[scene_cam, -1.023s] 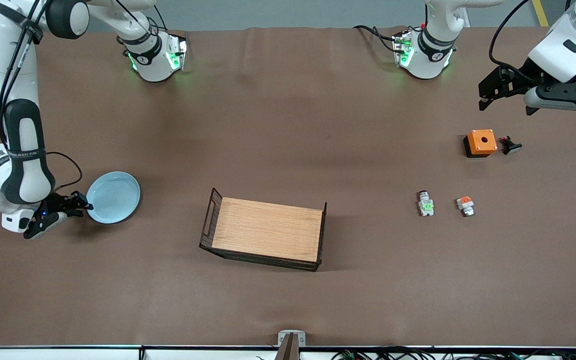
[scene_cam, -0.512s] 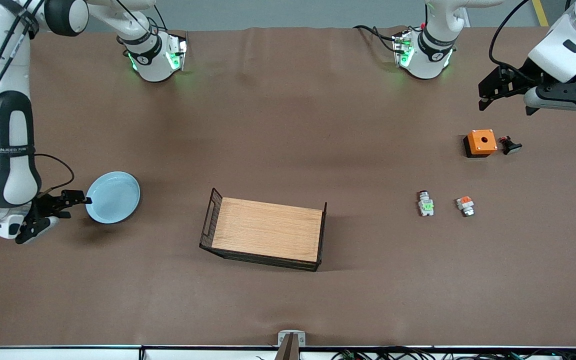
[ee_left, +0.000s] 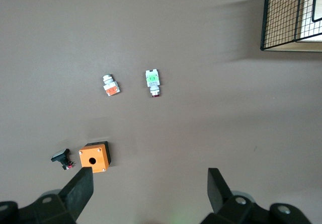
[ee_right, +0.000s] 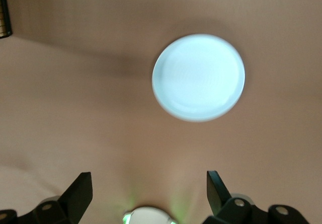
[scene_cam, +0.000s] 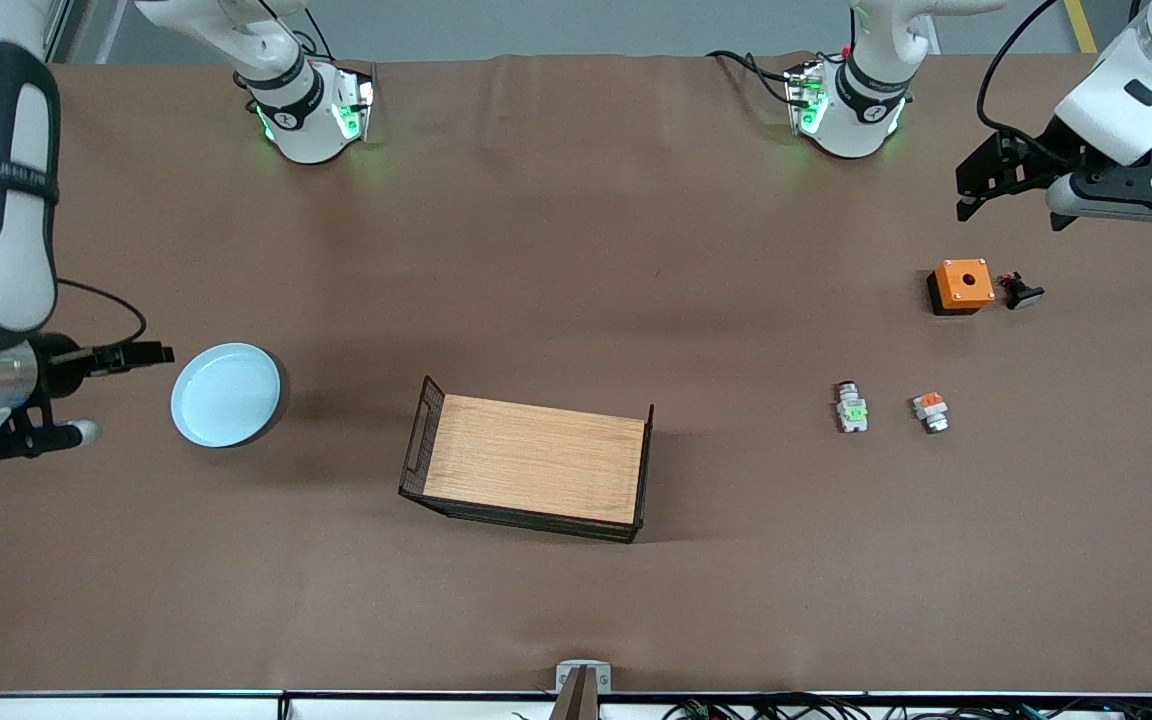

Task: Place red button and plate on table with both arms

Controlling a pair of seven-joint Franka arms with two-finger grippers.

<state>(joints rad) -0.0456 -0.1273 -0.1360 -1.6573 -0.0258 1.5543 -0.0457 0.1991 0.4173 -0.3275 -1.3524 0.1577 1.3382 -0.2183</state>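
Observation:
The pale blue plate (scene_cam: 226, 395) (ee_right: 198, 77) lies flat on the brown table (scene_cam: 576, 250) toward the right arm's end. My right gripper (scene_cam: 129, 392) (ee_right: 149, 178) hangs open beside it, raised and apart from its rim, with nothing between the fingers. The red button (scene_cam: 851, 407) (ee_left: 153, 80), a whitish part with a green block and a dark red cap, lies on the table toward the left arm's end. My left gripper (scene_cam: 1011, 215) (ee_left: 149, 176) waits open and empty in the air, over the table next to the orange box (scene_cam: 961, 285).
A wooden tray with black wire sides (scene_cam: 536, 460) (ee_left: 294, 15) sits mid-table. A similar small part with an orange block (scene_cam: 930, 411) (ee_left: 110, 84) lies beside the red button. Next to the orange box (ee_left: 94, 156) lies a small black part (scene_cam: 1019, 290) (ee_left: 61, 158).
My right gripper has opened off the plate's rim, then risen and drawn away from it. The plate now rests alone on the table. The left arm has not moved.

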